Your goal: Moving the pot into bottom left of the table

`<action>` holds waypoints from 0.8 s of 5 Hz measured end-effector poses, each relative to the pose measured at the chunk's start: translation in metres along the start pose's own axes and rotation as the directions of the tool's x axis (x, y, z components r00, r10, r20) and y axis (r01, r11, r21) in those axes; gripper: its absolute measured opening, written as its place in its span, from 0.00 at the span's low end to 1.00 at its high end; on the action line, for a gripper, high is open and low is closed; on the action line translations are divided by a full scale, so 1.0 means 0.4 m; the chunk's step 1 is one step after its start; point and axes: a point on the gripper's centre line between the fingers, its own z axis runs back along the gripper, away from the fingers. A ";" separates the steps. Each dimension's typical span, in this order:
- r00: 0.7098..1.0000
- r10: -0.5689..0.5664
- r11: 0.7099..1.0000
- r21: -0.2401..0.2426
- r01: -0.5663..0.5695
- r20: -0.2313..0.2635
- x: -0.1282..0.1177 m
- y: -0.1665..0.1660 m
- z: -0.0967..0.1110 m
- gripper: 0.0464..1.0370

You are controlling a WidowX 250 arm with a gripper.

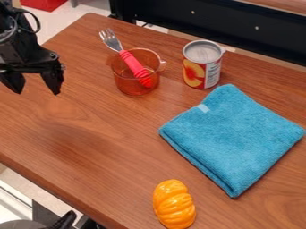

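The can (202, 65) wears a label with a picture of orange fruit beside fine print, and the blue cloth (230, 134) bears a small pale tag (203, 108). The table (90, 134) is brown wood grain — a black beam (221, 24) runs behind it. At the left hangs the gripper (37, 93), open, while the translucent orange pot (133, 86) stands toward the far edge, holding a red-handled fork (135, 68).

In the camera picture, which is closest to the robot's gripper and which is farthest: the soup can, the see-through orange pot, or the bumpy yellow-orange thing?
Going by the picture, from the gripper:
1. Pot: just to its right, with a fork in it.
2. Can: farther right, past the pot.
3. Bumpy thing: down by the bottom edge.
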 end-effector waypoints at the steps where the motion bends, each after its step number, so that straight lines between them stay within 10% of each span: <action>1: 1.000 0.012 1.000 -0.007 -0.012 -0.025 -0.011 -0.005 -0.013 0.96; 4: 0.917 0.397 0.917 0.012 -0.398 0.034 0.123 -0.074 -0.035 0.96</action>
